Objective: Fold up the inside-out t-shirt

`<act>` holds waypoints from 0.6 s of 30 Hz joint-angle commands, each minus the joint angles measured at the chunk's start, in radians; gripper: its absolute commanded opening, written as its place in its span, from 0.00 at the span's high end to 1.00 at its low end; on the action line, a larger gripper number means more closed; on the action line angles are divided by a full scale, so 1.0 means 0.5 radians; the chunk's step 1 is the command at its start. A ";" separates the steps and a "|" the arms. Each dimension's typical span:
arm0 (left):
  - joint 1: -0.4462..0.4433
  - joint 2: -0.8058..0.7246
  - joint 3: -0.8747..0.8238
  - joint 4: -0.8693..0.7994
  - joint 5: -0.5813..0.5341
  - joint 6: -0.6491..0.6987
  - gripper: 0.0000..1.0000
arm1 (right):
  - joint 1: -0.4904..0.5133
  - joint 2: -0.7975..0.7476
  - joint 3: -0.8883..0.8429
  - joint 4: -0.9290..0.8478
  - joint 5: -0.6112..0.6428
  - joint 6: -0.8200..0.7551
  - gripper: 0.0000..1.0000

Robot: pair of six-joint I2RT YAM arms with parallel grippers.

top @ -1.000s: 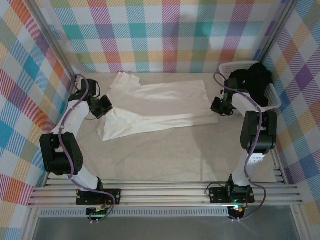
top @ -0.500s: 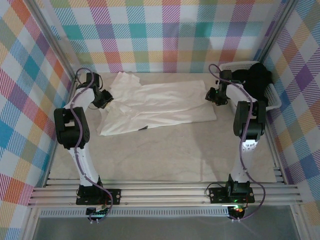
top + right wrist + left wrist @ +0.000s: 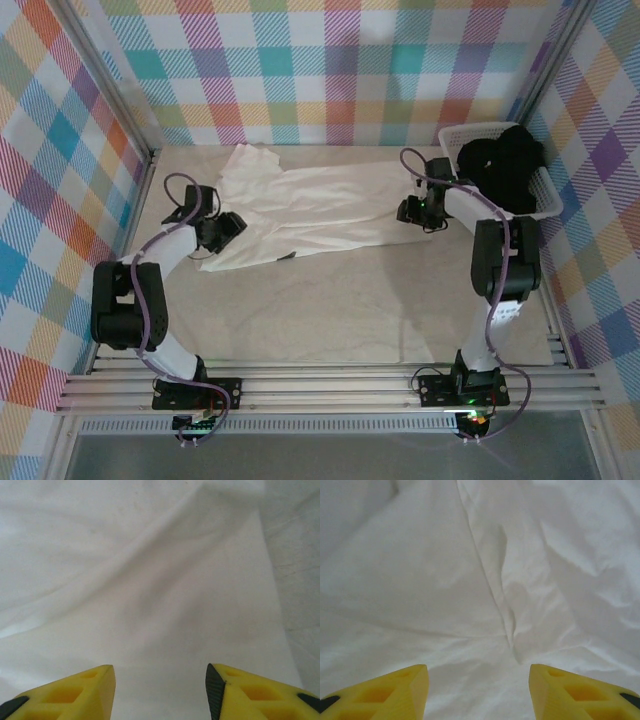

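The inside-out t-shirt point(image 3: 320, 205) lies flat and creased across the back middle of the table, white and without print. My left gripper point(image 3: 225, 228) hovers over its left end, and my right gripper point(image 3: 412, 210) over its right end. In the left wrist view the left gripper point(image 3: 478, 672) is open, its yellow fingers point(image 3: 395, 692) wide apart above the wrinkled t-shirt point(image 3: 470, 555), with nothing between them. In the right wrist view the right gripper point(image 3: 160, 672) is open too, above creased t-shirt cloth point(image 3: 150, 555), and it holds nothing.
A white plastic basket point(image 3: 547, 203) stands at the back right with a black garment point(image 3: 498, 165) in it, close behind the right arm. Bare beige table point(image 3: 330, 310) stretches in front of the shirt. Checked walls close off the back and both sides.
Both grippers went from shut to open and let go of the shirt. Both arms swung toward the back, then came forward again. The shirt now covers about the same strip as before.
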 commanded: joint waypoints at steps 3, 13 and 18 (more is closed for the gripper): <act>0.024 0.084 -0.086 0.068 -0.011 0.066 0.46 | -0.010 0.154 0.120 -0.299 0.172 0.007 0.56; -0.221 -0.300 -0.676 -0.115 0.044 0.035 0.45 | -0.073 -0.273 -0.491 -0.588 0.725 0.072 0.71; -0.280 -0.696 -0.792 -0.252 0.024 -0.011 0.44 | -0.060 -0.779 -0.747 -0.434 0.718 0.056 0.72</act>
